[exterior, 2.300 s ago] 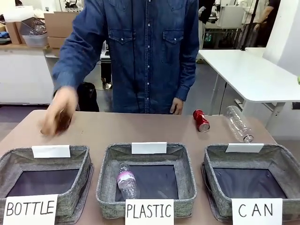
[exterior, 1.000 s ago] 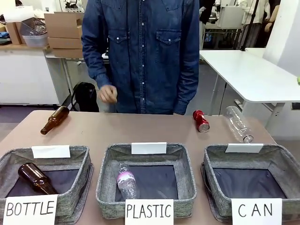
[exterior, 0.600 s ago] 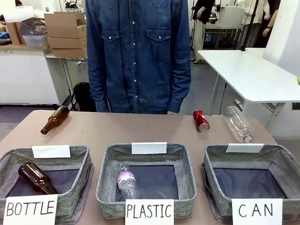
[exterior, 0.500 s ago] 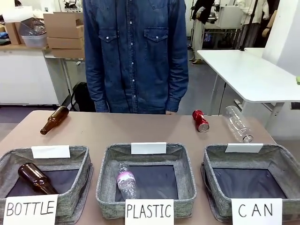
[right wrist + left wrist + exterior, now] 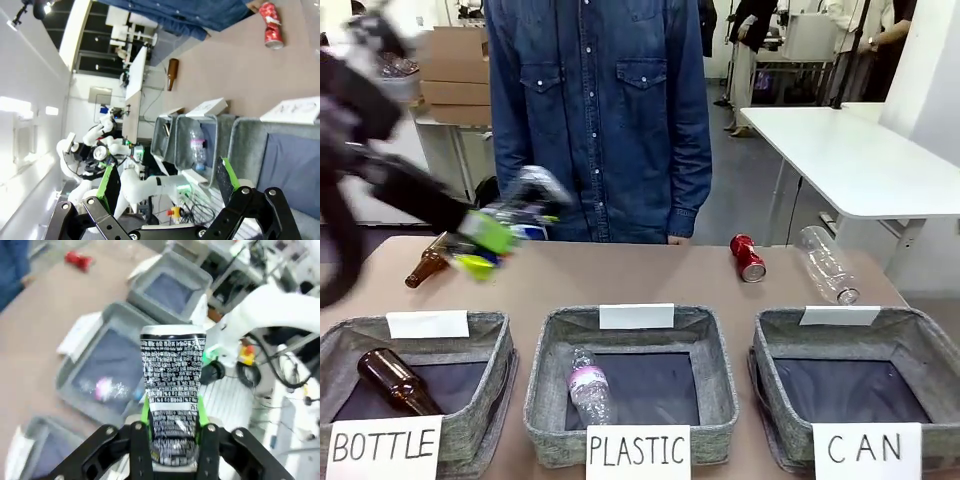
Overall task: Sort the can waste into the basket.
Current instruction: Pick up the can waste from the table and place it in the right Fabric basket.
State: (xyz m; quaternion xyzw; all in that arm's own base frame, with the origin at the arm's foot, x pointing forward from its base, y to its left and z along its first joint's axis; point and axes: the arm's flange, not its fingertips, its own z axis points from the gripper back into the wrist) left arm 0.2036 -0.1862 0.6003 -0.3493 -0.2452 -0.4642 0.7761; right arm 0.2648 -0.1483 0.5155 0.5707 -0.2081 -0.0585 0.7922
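- Left gripper [image 5: 172, 412] pinches the black can [image 5: 172, 370], not yet binned.
- Right gripper [image 5: 170, 182] is spread, empty.
- Red can [image 5: 749, 257] lies on the table [image 5: 640, 275]; CAN basket [image 5: 910, 322] holds nothing.

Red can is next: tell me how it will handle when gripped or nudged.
The red can lies on its side on the table, so a nudge would probably roll it. It looks dented, so likely thin, light, and easily crushed by a hard squeeze.

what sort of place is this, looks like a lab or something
Most likely a robotics lab or workshop: a CAN basket, PLASTIC basket and BOTTLE basket set out for sorting, a white work table behind, cardboard boxes on a counter.
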